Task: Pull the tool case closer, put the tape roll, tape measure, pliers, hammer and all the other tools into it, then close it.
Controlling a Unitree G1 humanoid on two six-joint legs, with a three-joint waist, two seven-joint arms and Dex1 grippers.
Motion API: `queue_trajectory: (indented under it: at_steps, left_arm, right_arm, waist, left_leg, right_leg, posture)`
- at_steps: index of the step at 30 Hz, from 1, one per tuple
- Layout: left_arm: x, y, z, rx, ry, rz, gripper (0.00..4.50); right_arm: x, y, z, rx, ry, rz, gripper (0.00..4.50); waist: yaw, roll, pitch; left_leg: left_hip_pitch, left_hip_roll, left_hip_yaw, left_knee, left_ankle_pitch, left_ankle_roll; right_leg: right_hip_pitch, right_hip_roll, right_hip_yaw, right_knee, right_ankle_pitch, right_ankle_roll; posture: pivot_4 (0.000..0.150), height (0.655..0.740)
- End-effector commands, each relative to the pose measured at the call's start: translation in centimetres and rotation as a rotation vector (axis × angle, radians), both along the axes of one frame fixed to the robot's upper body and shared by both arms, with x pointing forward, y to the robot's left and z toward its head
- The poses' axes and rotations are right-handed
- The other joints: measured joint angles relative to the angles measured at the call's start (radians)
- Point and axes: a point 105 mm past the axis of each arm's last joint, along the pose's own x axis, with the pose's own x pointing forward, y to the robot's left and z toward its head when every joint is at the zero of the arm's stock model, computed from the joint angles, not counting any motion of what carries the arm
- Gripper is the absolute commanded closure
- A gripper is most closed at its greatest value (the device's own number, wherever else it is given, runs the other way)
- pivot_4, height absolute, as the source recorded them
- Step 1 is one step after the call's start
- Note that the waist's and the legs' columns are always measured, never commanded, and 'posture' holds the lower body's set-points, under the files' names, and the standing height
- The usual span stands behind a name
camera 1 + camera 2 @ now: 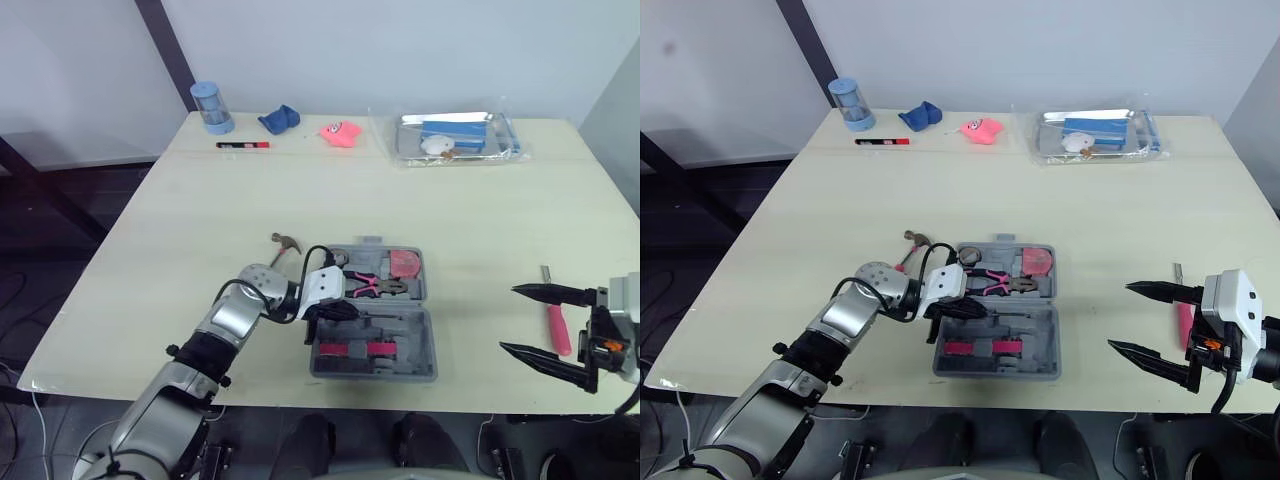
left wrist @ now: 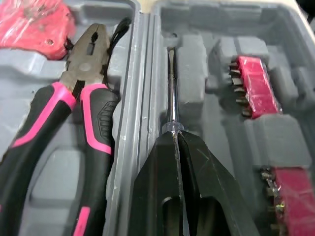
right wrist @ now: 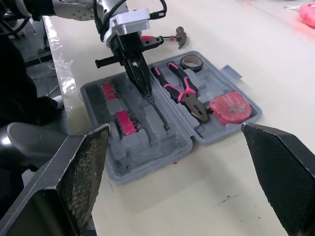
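The grey tool case [image 1: 427,330] lies open near the table's front edge. In its lid half are the pink-and-black pliers [image 2: 74,123], a red tape measure [image 1: 404,264] and a black tape roll [image 3: 190,62]. My left gripper [image 2: 175,135] is shut on a thin screwdriver [image 3: 158,110], whose shaft lies in a slot of the near half beside red bit holders [image 1: 352,349]. The hammer [image 1: 285,243] lies on the table just left of the case. My right gripper [image 1: 509,319] hangs open to the right of the case, next to a pink-handled tool [image 1: 555,322] on the table.
Along the far edge stand a blue cylinder [image 1: 211,107], a red-and-black marker [image 1: 242,145], a blue cloth [image 1: 280,119], a pink toy [image 1: 340,133] and a bagged metal tray [image 1: 455,137]. Bare tabletop lies between them and the case.
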Motion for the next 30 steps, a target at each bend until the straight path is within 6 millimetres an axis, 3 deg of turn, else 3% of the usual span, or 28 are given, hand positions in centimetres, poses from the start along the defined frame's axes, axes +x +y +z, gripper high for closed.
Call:
queue_trajectory:
  at_steps: [1,3,5,9,16,21,24,27,28,30]
  left_arm:
    - [-1.2,1.9,-3.8,0.116,0.092,0.049,4.34]
    - [-1.0,1.3,-2.6,0.008,0.096,0.089,4.34]
    - [-0.7,1.0,-0.9,-0.116,0.119,0.156,4.34]
    - [0.0,2.4,2.1,-0.348,0.139,0.342,4.34]
    - [-1.0,7.5,4.8,-0.594,0.058,0.659,4.34]
    - [-3.7,12.0,4.9,-0.63,0.033,0.838,4.34]
    - [-5.6,13.5,4.9,-0.655,0.051,0.877,3.37]
    - [-7.2,14.8,4.3,-0.642,0.069,0.911,3.01]
    - [-7.8,15.2,4.0,-0.637,0.074,0.924,2.46]
    - [-9.1,16.3,3.3,-0.617,0.082,0.963,1.89]
  right_arm:
    - [0.0,0.3,0.5,-0.004,-0.024,0.018,0.0]
    - [0.1,0.5,0.4,0.015,-0.024,0.017,0.0]
    - [0.2,0.8,0.4,0.056,-0.035,0.0,0.0]
    - [0.9,2.0,-0.8,0.104,-0.083,-0.081,0.0]
    - [2.5,3.0,-3.1,0.179,-0.153,-0.279,0.0]
    - [2.8,1.1,-4.9,0.219,-0.126,-0.395,0.0]
    - [1.8,-0.6,-5.9,0.201,-0.118,-0.415,0.0]
    - [0.4,-2.1,-6.9,0.194,-0.092,-0.441,0.0]
    - [-0.2,-2.6,-7.2,0.196,-0.08,-0.454,0.0]
    - [-1.5,-3.6,-7.7,0.189,-0.057,-0.474,0.0]
  waist:
    - [0.0,0.0,0.0]
    - [-0.002,0.0,0.0]
    - [-0.005,0.0,0.0]
    - [-0.005,0.0,0.001]
    - [-0.001,0.001,0.001]
    - [0.0,0.001,0.001]
    - [0.005,0.001,0.001]
    - [0.005,0.001,0.001]
    - [0.002,0.001,0.001]
    - [-0.001,0.002,0.002]
  left_leg:
    - [0.002,0.0,0.0,0.0,0.0,0.0]
    - [0.013,0.0,0.001,-0.004,-0.001,0.002]
    - [0.014,0.001,0.001,-0.004,-0.001,0.002]
    - [0.012,0.003,0.0,-0.004,-0.001,0.002]
    - [0.011,0.004,-0.002,-0.005,-0.001,0.002]
    - [0.012,0.004,-0.002,-0.012,-0.001,0.001]
    - [0.012,0.003,-0.003,-0.016,-0.001,0.001]
    - [0.012,0.003,-0.003,-0.017,-0.001,0.001]
    - [0.012,0.003,-0.003,-0.018,-0.001,0.001]
    - [0.012,0.003,-0.002,-0.019,-0.001,0.001]
  right_leg:
    - [0.002,0.0,0.0,0.0,0.0,0.0]
    - [0.012,0.0,0.001,-0.003,0.0,0.0]
    - [0.013,0.0,0.001,-0.003,0.0,0.0]
    - [0.011,0.0,0.001,-0.003,0.0,0.0]
    - [0.01,-0.002,0.001,-0.005,0.0,0.0]
    - [0.01,-0.006,0.002,-0.011,0.0,0.0]
    - [0.011,-0.006,0.001,-0.015,0.0,0.0]
    - [0.011,-0.007,0.001,-0.017,0.0,0.0]
    - [0.011,-0.008,0.001,-0.017,0.0,0.0]
    - [0.011,-0.009,0.001,-0.017,0.0,0.0]
  posture:
    - [0.15,0.74]
    - [0.15,0.74]
    - [0.15,0.74]
    - [0.15,0.74]
    - [0.15,0.74]
    - [0.15,0.74]
    - [0.15,0.74]
    - [0.15,0.74]
    - [0.15,0.74]
    - [0.15,0.74]
